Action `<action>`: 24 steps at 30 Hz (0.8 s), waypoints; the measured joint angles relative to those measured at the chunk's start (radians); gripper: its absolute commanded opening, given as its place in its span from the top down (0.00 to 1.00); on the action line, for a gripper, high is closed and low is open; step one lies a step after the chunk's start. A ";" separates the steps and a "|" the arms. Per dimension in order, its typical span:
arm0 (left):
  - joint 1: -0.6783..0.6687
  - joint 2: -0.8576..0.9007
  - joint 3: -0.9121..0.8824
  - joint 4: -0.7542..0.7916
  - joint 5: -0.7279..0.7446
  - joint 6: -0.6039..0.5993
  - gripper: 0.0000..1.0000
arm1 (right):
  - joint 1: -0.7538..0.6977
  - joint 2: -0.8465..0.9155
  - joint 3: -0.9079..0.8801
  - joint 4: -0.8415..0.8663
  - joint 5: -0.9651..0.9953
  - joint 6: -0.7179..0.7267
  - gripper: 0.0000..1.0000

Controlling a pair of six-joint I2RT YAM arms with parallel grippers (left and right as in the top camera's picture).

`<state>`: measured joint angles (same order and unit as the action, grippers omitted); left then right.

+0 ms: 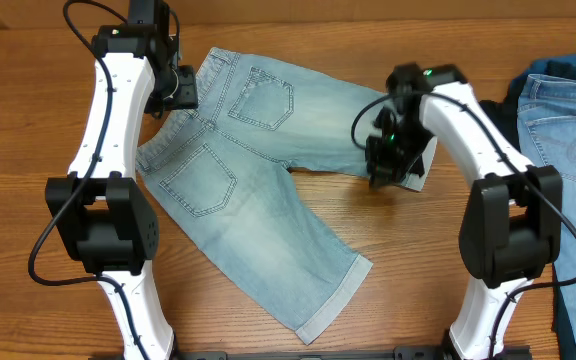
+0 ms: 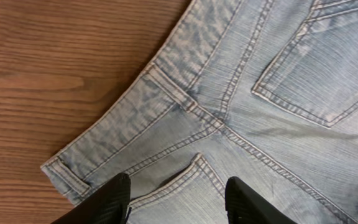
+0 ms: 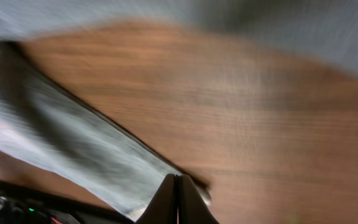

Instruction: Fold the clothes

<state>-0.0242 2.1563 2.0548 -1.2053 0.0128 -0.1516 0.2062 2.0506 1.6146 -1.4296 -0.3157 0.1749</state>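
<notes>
"Fingers [image 2: 118, 199] on my left gripper [image 2: 178, 186] stand apart with nothing between them. They hover well above the shorts [image 1: 258, 190], near the waistband [image 2: 129, 109] and over the corner of a back pocket [image 2: 194, 165]."

"Where does the garment sit?"

"It's spread out, pockets up, mostly on the left half of the table [image 1: 418, 270]. Its waistband points toward the far-left corner. One leg runs down to the near edge and the other reaches right, toward the middle. At the end of that second leg my right gripper [image 1: 390, 165] has its fingers [image 3: 166, 200] pressed together. Its wrist view is blurred, but denim runs right down to the tips, so I judge it is near the cuffed hem, but not holding it. Further right, at the right edge, lies a heap of jeans [image 1: 568, 120], well apart from the shorts."

"How will it handle?"

"It's denim, so soft enough to drape but heavier and stiffer than a shirt, and not slippery. I expect it to hold a crease but drag on the wood. The waistband and cuffs are doubled and stitched, so those are the firm places to take. A pinch on a single layer mid-leg would likely just bunch it. I'd take the waistband end with the left gripper, and the cuff with the right."
</notes>
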 measured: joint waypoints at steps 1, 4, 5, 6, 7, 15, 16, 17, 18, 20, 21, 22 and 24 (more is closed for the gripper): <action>0.004 0.000 0.000 0.000 -0.002 0.000 0.44 | 0.006 0.000 -0.034 0.008 0.007 0.008 0.96; 0.014 0.000 0.000 0.004 -0.004 -0.003 0.41 | 0.034 0.000 -0.175 0.044 0.017 0.026 0.96; 0.014 0.000 0.000 0.006 -0.004 -0.004 0.44 | 0.044 0.000 -0.204 0.058 0.016 0.027 0.96; 0.014 0.000 0.000 0.013 -0.004 -0.003 0.57 | 0.056 0.000 -0.238 0.065 0.013 0.030 0.96; 0.014 0.000 0.000 0.019 -0.004 -0.004 0.67 | 0.066 0.000 -0.264 0.071 0.008 0.031 0.96; 0.006 0.000 -0.003 0.121 0.110 0.087 0.96 | 0.083 -0.011 -0.304 0.018 -0.078 0.019 0.96; -0.001 0.002 -0.003 0.137 0.129 0.111 0.96 | 0.085 -0.039 -0.306 -0.004 -0.093 0.014 0.96; -0.005 0.004 -0.005 0.151 0.137 0.123 0.96 | 0.088 -0.056 -0.306 -0.006 -0.097 0.014 0.96; -0.010 0.007 -0.006 0.165 0.143 0.135 0.96 | 0.096 -0.089 -0.306 -0.010 -0.100 0.012 0.96; -0.023 0.018 -0.008 0.196 0.152 0.162 0.96 | 0.120 -0.140 -0.306 -0.011 -0.107 0.012 0.96; -0.029 0.027 -0.008 0.208 0.154 0.182 0.96 | 0.135 -0.156 -0.306 -0.011 -0.111 0.012 0.96; -0.036 0.040 -0.008 0.217 0.157 0.203 0.96 | 0.147 -0.163 -0.306 -0.008 -0.115 0.012 0.96; -0.051 0.078 -0.009 0.240 0.160 0.243 0.96 | 0.182 -0.165 -0.318 0.036 -0.121 0.020 0.96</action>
<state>-0.0750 2.2345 2.0460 -0.9657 0.1730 0.0910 0.3878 1.8858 1.2964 -1.3937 -0.4370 0.1947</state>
